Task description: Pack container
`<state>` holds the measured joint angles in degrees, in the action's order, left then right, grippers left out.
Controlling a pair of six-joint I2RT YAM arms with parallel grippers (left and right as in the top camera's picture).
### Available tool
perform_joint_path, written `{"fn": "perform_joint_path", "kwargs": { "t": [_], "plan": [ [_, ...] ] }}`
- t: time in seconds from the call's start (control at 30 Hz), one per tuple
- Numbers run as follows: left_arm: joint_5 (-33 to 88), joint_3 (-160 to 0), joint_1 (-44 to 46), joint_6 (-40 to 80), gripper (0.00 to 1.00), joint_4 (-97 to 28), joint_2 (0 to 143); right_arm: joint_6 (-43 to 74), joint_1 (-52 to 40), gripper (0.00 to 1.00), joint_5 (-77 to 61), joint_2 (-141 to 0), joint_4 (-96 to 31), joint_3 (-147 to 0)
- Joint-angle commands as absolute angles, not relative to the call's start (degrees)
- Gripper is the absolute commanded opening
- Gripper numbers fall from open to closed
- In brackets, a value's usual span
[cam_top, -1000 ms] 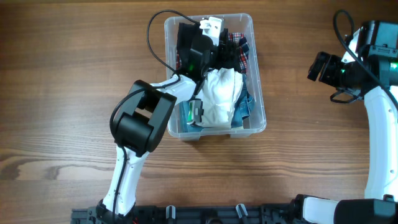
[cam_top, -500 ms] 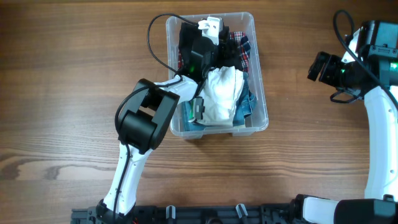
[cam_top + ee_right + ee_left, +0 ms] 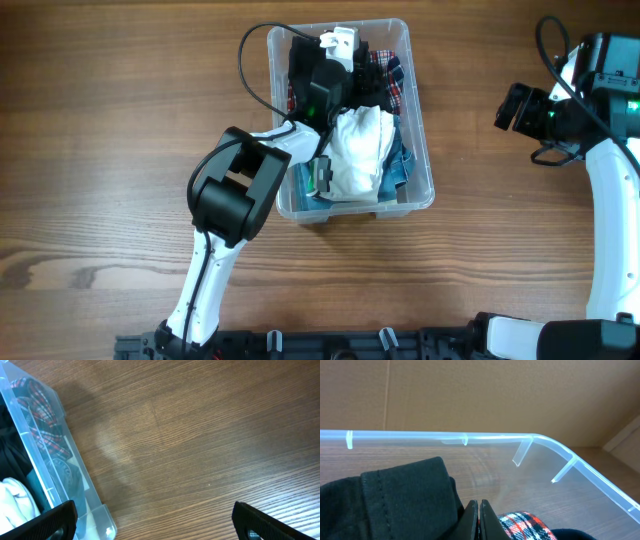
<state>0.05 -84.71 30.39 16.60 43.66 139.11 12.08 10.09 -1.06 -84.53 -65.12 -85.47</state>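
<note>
Container shifted slightly right on wood-grain table; left pincer clenched, right pincer released; beige wall behind.

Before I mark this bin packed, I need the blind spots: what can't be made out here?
- Left wrist: the bottom edge cuts off the left gripper; whether it pinches cloth is unclear.
- Overhead: the left arm covers that gripper and the container's left side.
- Overhead: whatever lies under the white garment.
- Right wrist: the left edge crops most of the container.
</note>
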Motion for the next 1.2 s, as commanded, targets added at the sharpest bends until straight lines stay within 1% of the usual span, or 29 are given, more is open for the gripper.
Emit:
{"fn": "perform_joint_path", "kwargs": {
  "t": [0.0, 0.13, 0.2, 0.33, 0.37, 0.4, 0.47, 0.5, 0.53, 0.63, 0.83, 1.03, 1.17],
  "plan": [
    [0.3, -76.9, 33.5, 14.0, 0.04, 37.1, 148.6, 11.4, 10.2, 1.00, -0.9, -84.4, -64.9, -85.4],
    [-5.1, -77.0, 33.1, 6.6, 0.04, 36.7, 135.2, 11.4, 10.2, 1.00, -0.9, -84.4, -64.9, -85.4],
    [-5.7, -77.0, 32.6, 6.0, 0.04, 35.0, 129.3, 11.4, 10.2, 1.00, -0.9, -84.4, -64.9, -85.4],
    [-5.7, -77.0, 29.8, 6.0, 0.04, 24.8, 114.2, 11.4, 10.2, 1.00, -0.9, -84.4, -64.9, -85.4],
    [-5.8, -77.0, 28.8, 6.2, 0.09, 21.9, 111.4, 11.4, 10.2, 1.00, -0.9, -84.4, -64.9, -85.4],
    [-6.8, -77.0, 26.9, 6.4, 0.29, 17.6, 107.5, 11.4, 10.2, 1.00, -0.9, -84.4, -64.9, -85.4],
    [-9.8, -77.0, 23.3, 6.4, 0.63, 11.0, 102.7, 11.4, 10.2, 1.00, -0.9, -84.4, -64.9, -85.4],
    [-11.0, -77.0, 21.5, 6.4, 0.96, 8.1, 100.9, 11.4, 10.2, 1.00, -0.9, -84.4, -64.9, -85.4],
    [-12.2, -77.0, 19.1, 6.4, 1.00, 4.8, 99.2, 11.4, 10.2, 1.00, -0.9, -84.4, -64.9, -85.4],
    [-12.3, -77.0, 12.6, 6.4, 1.00, -4.1, 96.2, 11.4, 10.2, 1.00, -0.9, -84.4, -64.9, -85.4],
    [-12.3, -77.0, 3.6, 6.4, 1.00, -12.5, 96.1, 11.4, 10.2, 1.00, -0.9, -84.4, -64.9, -85.4],
    [-12.3, -77.0, -0.9, 6.4, 1.00, -18.5, 96.1, 11.4, 10.2, 1.00, -0.9, -84.4, -64.9, -85.4],
    [-12.3, -77.0, -1.8, 6.4, 1.00, -20.1, 96.1, 11.4, 10.2, 1.00, -0.9, -84.4, -64.9, -85.4]
  ]
}}
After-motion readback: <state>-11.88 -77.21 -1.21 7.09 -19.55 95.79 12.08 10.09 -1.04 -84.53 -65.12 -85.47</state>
